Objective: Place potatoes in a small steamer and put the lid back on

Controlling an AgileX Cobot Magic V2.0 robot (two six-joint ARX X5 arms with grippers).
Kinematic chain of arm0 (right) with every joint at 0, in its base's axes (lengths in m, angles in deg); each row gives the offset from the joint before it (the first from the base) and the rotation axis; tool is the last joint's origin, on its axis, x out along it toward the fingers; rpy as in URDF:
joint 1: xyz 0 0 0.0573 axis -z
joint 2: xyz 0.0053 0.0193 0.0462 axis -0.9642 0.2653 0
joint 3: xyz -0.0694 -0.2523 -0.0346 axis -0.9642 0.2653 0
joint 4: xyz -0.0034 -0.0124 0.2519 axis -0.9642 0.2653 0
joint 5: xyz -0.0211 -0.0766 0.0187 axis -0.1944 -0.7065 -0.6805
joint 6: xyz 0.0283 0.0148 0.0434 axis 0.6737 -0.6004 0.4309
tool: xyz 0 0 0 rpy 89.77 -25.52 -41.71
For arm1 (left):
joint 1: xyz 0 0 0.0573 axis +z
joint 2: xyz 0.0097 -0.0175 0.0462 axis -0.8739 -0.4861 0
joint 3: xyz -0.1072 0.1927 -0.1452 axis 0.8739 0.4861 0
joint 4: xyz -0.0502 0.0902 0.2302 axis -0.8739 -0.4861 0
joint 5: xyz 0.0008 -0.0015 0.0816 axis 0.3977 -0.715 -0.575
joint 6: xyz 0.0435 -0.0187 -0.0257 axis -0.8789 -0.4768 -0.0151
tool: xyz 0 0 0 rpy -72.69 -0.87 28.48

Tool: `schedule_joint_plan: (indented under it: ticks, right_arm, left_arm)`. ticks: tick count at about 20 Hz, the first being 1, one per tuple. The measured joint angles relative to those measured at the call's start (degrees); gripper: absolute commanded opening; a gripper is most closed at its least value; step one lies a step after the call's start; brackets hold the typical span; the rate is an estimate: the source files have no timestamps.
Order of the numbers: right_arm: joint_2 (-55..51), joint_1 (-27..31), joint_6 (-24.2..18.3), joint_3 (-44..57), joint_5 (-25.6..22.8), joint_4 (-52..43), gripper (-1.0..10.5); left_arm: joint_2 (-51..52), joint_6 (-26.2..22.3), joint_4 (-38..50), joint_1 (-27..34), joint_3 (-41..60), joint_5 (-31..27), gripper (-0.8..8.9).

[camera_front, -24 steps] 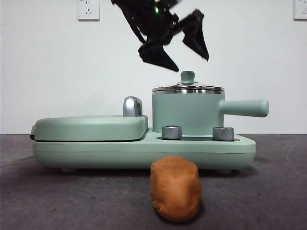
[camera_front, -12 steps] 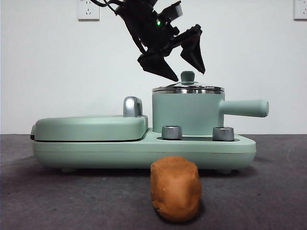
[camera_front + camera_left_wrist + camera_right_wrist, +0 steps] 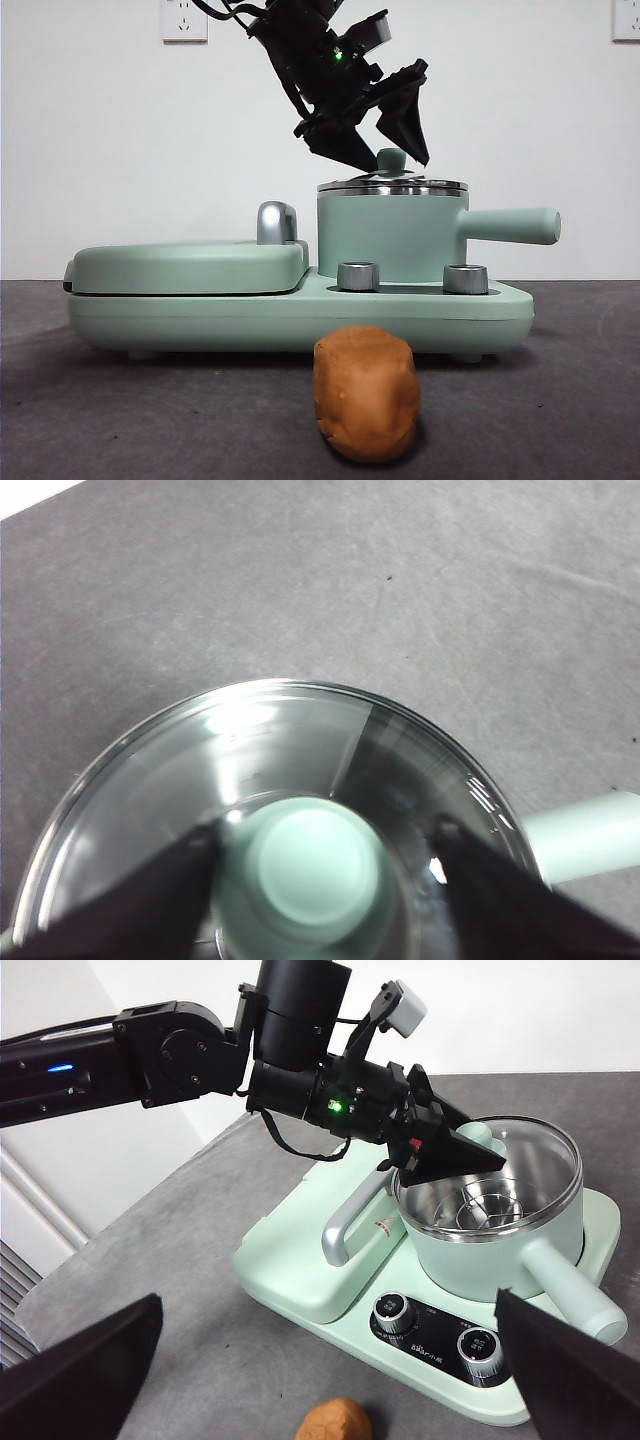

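The counter point(image 3: 100, 420) is a dark grey surface carrying a mint-green cooking base point(image 3: 300, 310) with two steel dials point(image 3: 358, 276) at its front. On one side of the base lies a flat griddle cover point(image 3: 190, 265) with a chrome handle point(image 3: 276, 221); on the other stands the small steamer point(image 3: 392, 238), a mint-green cylinder with a steel rim and a straight side handle point(image 3: 510, 225) pointing away from the griddle.

The lid point(image 3: 270, 780), clear glass in a steel rim, sits closed on the steamer. Its small green knob point(image 3: 312, 865) rises at the centre. The left tool point(image 3: 385, 150) hangs at the knob, tilted, with its two black jaws spread apart, one on each side of the knob and not yet closed on it; nothing is gripped. The knob thus lies between the jaws, so the coming move is judged to be a pinch to lift the lid.

The right tool point(image 3: 320, 1380) waits well back from the base, jaws wide apart and empty.

The potato point(image 3: 367, 392) rests on the counter just in front of the base, below the steamer. It is orange-brown, matte, slightly lumpy and rounded. Its long axis cannot be told from these views.
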Motion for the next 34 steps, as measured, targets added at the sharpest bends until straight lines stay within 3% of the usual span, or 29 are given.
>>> schedule_joint_plan:
  ticks: [6, 11, 19, 22, 28, 34]
  right_arm:
    - [0.0, 0.0, 0.0, 0.0, 0.02, 0.0, 5.5]
    - [0.0, 0.0, 0.07, 0.0, 0.0, 0.0, 5.5]
    - [0.02, -0.17, 3.85, 0.0, -4.2, 0.02, 5.5]
    - [0.94, -1.97, 6.47, -0.04, -4.85, 0.04, 5.4]
    - [7.65, -12.17, 9.42, -1.88, -13.05, 3.13, 5.4]
    - [17.73, -30.58, 12.61, -1.99, -24.96, 3.26, 5.4]
  left_arm:
    - [0.0, -1.51, 0.09, 0.09, -0.31, -0.63, 0.49]
    - [-0.15, -2.32, -1.09, 0.07, -1.25, -0.74, 0.5]
    - [-0.66, -2.32, -14.64, 0.04, -15.69, -0.79, 0.49]
    - [1.53, -2.36, -20.63, 0.07, -15.85, -0.81, 0.44]
    - [11.45, -3.45, -33.77, 1.36, -15.85, -0.79, 0.17]
    - [20.09, -3.85, -38.84, 5.53, -13.79, -0.79, 0.16]
